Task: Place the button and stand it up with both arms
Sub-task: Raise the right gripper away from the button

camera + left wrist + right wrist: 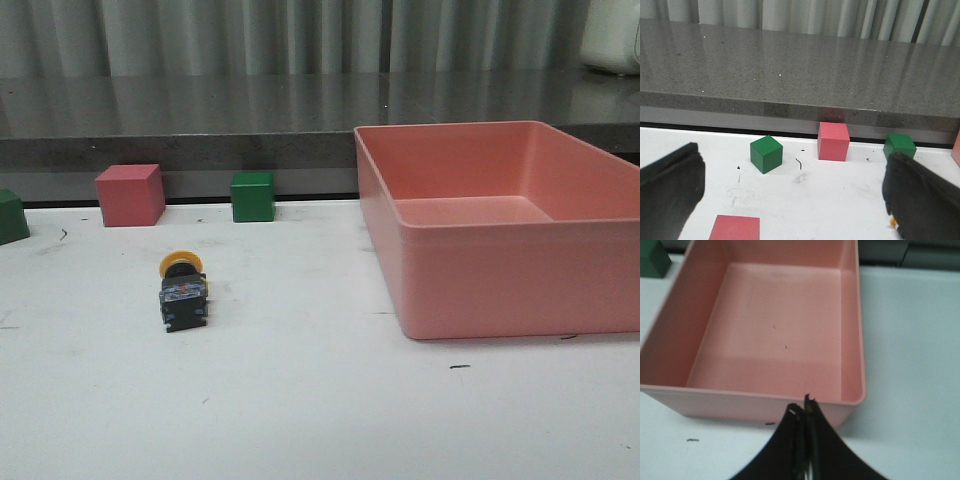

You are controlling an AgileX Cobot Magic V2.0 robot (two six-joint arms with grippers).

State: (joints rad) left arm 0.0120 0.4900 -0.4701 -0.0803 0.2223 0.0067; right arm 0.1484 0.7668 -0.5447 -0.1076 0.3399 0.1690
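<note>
The button (182,291) lies on its side on the white table, left of centre. Its yellow cap points to the back and its black body with the bluish base faces the front. Neither arm shows in the front view. In the left wrist view my left gripper (795,195) is open wide above the table with nothing between the jaws. Only a yellow sliver of the button (893,221) shows beside one finger (920,200). In the right wrist view my right gripper (801,409) is shut and empty, just in front of the pink bin's near wall.
A large empty pink bin (520,285) stands at the right, also in the right wrist view (740,401). A pink cube (130,195) and green cubes (252,196) (10,217) line the back edge. Another pink cube (735,227) lies nearer the left gripper. A grey counter runs behind.
</note>
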